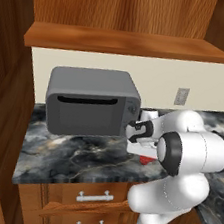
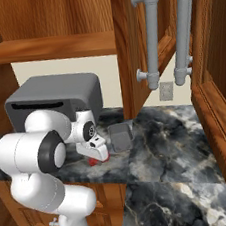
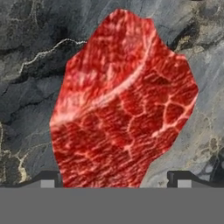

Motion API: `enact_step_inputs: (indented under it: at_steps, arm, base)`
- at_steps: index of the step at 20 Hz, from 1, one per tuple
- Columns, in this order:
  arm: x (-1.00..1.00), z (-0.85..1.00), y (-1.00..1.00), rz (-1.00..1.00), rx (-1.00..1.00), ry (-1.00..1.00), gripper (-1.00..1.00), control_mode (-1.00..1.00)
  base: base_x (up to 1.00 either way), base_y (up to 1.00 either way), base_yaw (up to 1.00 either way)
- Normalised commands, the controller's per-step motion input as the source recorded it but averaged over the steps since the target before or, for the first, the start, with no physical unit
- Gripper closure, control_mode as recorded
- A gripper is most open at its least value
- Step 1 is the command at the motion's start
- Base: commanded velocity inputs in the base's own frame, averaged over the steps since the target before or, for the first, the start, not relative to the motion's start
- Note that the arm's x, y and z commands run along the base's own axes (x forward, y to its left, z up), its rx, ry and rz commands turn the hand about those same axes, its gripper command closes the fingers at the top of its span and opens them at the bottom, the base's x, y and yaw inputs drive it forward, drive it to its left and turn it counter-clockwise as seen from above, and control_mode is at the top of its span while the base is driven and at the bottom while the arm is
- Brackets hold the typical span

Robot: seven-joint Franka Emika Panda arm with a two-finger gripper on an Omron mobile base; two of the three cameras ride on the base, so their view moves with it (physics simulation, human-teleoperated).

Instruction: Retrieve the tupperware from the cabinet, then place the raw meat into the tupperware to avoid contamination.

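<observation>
Bright red raw meat [image 3: 124, 109] veined with pale marbling, on a dark grey stone counter [image 3: 30, 87] streaked white

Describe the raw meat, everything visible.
The raw meat is a bright red, irregular flat-looking slab with pale marbling and one whitish streak running diagonally across it. It lies on the dark marbled counter, directly below the hand, with one fingertip on either side of its near end and spread wide; contact can't be confirmed. In the right base view only a red sliver peeks out beneath the hand, left of the tupperware, apart from it.
</observation>
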Motion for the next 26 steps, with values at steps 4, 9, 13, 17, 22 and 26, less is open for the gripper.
enact_step_inputs:
  at_steps: [4,9,13,17,22,26]
  arm:
    - [0.0,-0.19,0.0,-0.05,0.0,0.0,-1.0,-1.0]
    - [0.01,-0.14,0.03,-0.02,0.0,0.0,1.0,-1.0]
    - [0.02,-0.12,0.03,-0.01,-0.03,0.0,1.0,-1.0]
    - [0.0,-0.07,0.01,0.0,-0.03,-0.02,1.0,-1.0]
    - [-0.03,0.4,0.0,-0.07,0.0,-0.11,1.0,-1.0]
    - [-0.07,0.74,0.0,-0.11,0.0,-0.16,1.0,-1.0]
  base:
    - [0.0,0.0,0.0]
    - [0.0,0.0,0.0]
    - [0.0,0.0,0.0]
    - [0.0,0.0,0.0]
    - [0.0,0.0,0.0]
    - [0.0,0.0,0.0]
